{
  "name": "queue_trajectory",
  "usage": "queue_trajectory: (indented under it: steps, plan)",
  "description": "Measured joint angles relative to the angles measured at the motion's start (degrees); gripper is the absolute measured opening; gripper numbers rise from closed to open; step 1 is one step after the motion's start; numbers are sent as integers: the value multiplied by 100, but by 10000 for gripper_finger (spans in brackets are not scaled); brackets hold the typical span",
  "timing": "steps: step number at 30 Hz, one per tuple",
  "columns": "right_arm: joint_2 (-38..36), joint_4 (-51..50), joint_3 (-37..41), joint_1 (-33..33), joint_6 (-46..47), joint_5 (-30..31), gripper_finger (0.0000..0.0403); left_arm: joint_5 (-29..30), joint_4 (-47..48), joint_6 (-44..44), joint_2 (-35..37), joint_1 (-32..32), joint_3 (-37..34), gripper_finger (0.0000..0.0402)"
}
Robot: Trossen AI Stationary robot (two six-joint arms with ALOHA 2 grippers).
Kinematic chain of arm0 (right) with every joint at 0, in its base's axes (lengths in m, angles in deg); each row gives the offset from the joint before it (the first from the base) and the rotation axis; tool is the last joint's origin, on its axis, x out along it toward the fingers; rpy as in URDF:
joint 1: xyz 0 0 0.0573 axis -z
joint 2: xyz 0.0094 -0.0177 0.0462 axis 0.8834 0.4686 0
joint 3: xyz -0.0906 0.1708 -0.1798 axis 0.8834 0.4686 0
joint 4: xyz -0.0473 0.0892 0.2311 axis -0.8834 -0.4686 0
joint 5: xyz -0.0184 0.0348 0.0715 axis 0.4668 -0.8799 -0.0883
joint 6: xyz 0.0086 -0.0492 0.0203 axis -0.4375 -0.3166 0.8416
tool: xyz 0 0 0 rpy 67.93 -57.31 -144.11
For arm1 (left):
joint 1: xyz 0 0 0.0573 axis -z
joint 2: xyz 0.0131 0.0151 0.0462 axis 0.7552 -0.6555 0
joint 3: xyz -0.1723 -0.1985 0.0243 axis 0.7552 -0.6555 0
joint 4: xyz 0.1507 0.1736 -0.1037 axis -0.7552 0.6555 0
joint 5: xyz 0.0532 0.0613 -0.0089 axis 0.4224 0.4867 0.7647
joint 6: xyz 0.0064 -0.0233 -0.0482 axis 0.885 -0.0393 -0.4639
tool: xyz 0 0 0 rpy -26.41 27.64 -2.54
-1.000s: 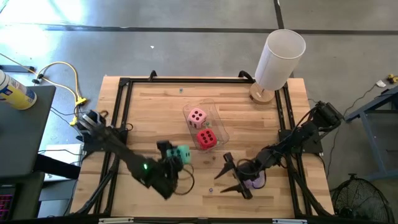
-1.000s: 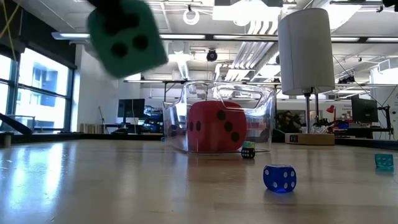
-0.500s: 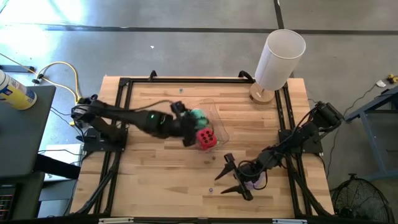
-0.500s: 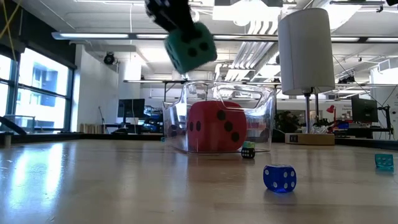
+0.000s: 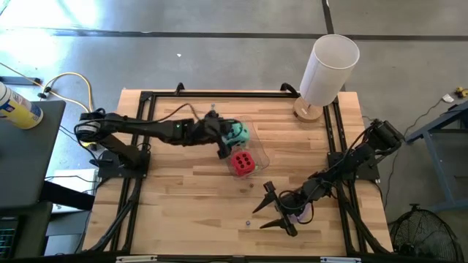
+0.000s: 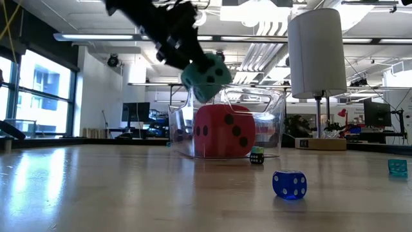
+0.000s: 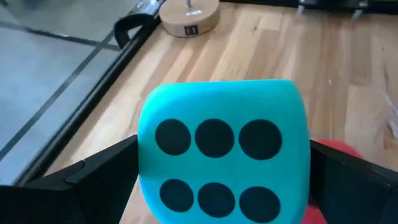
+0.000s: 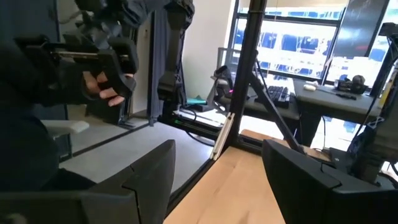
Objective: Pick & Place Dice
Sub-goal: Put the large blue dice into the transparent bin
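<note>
Green die (image 5: 236,133): one, clamped between the two fingers of the left gripper (image 5: 228,136) and held in the air above the clear plastic bin (image 5: 256,150), centre of the high view. In the low view the same die (image 6: 205,77) hangs at upper centre, tilted, just over the bin's rim (image 6: 270,96). The left wrist view shows its six-pip face (image 7: 216,165) filling the middle of the frame, a dark finger (image 7: 93,174) pressed to each side.

Red die (image 5: 242,163): one, inside the bin, just below the green die in the high view; seen through the clear wall in the low view (image 6: 222,132).

Purple die (image 5: 300,213): one, on the table at lower right of the high view, partly hidden under the right gripper (image 5: 274,208), whose fingers stand spread apart and grasp nothing.

Pink die: hidden beneath the left gripper, so it cannot be counted here.

Small dice, low view: three on the tabletop, one blue (image 6: 289,184) at lower right, one dark (image 6: 257,156) beside the bin, one teal (image 6: 397,166) at the right edge.

White cylinder (image 5: 328,69): one, upright on a round wooden base, upper right of the table (image 5: 183,212).
</note>
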Motion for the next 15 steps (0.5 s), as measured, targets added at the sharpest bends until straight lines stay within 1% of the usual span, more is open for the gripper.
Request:
queue_trajectory:
  steps: [3, 5, 8, 11, 13, 15]
  plan:
    - [0, -27, 0, 0, 0, 25, 232, 6, -901, -39, 233, -22, -700, 399]
    - [0, -29, 0, 0, 1, 129, 232, -2, -1823, 62, 329, -26, -1124, 399]
    - [0, -25, 0, 43, 1, 280, 232, -25, -2880, 113, 290, -44, -1664, 399]
    - [0, 12, 0, 124, 67, 284, 232, -43, -3858, 31, 196, -166, -2053, 399]
    - [0, 10, 0, 174, 165, 303, 232, -26, -4219, -45, 183, -250, -2252, 399]
    - [0, 10, 0, 221, 316, 526, 232, -12, -4327, -23, 176, -298, -2381, 399]
